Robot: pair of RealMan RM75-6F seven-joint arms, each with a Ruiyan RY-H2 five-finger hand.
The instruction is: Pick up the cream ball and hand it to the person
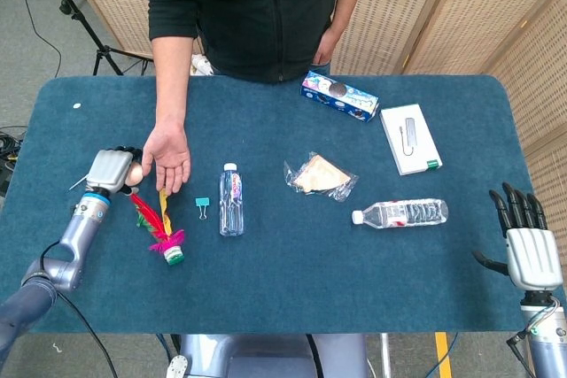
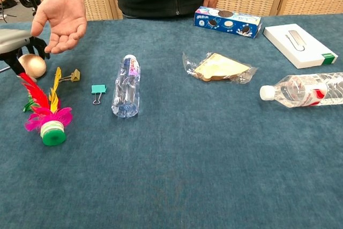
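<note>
Left hand (image 1: 112, 170) over the cream ball (image 2: 34, 65) near the table's (image 1: 292, 281) left edge, dark fingers (image 2: 38, 45) draped across the ball's top — whether closed on it or merely resting above it, impossible to tell. Ball on the cloth just beside the person's open palm (image 2: 61, 19), with the feathered shuttlecock (image 2: 45, 116) right in front of it. Right hand (image 1: 527, 250) at the near right corner, well apart from everything, fingers spread and holding nothing. Teal binder clip (image 2: 98, 91) and a lying water bottle (image 2: 126, 86) near the shuttlecock.
</note>
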